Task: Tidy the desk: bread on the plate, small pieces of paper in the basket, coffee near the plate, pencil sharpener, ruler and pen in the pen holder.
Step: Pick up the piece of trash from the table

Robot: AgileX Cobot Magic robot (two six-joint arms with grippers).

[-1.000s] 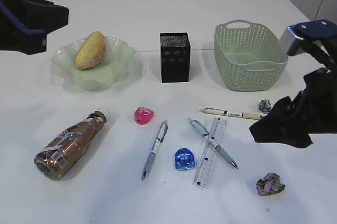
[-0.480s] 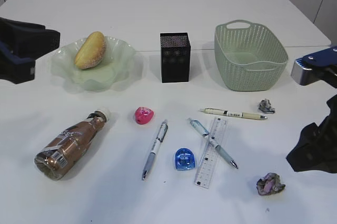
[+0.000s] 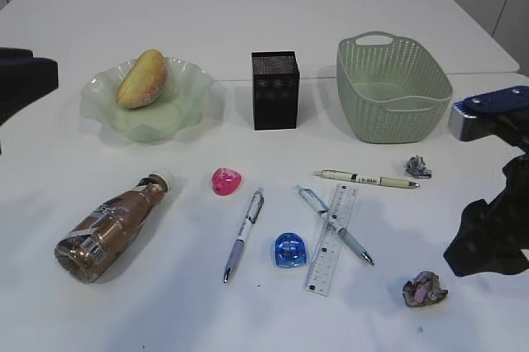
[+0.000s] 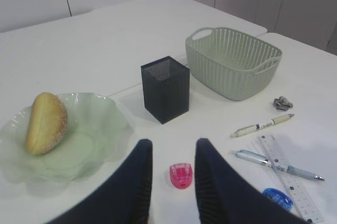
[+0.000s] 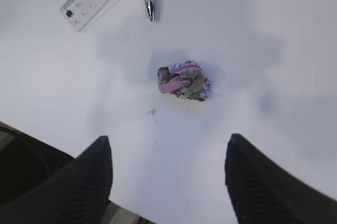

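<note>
- The bread (image 3: 141,78) was seen lying in the plate (image 3: 186,96), which stood to the left of the pen holder (image 3: 274,90), on the white desk (image 3: 248,13).
- The basket (image 3: 392,88) was seen standing to the right of the pen holder, with nothing visible inside it.
- The coffee (image 3: 110,228) was found lying on its side in front of the pen holder and well to its left, apart from the plate, with its white cap pointed toward the plate.
- A pink pencil sharpener (image 3: 225,181) was seen in front of the pen holder, and a blue pencil sharpener (image 3: 289,250) nearer the front edge.
- The ruler (image 3: 332,239) was seen in front of the pen holder and to its right, with a blue pen (image 3: 333,225) lying across it.
- A white-and-blue pen (image 3: 243,235) lay between the two sharpeners, and a cream pen (image 3: 366,178) lay nearer the basket.
- A grey paper scrap (image 3: 417,167) lay right of the pen holder, just in front of the basket; a pink-and-grey paper wad (image 5: 182,81) lay farther forward.
- The left gripper (image 4: 169,166) was seen with its jaws a little apart and holding nothing, high above the left side of the desk, far from the pen holder.
- The right gripper (image 5: 168,169) was seen with its jaws spread wide and empty, close to the paper wad, far to the front right of the pen holder.
</note>
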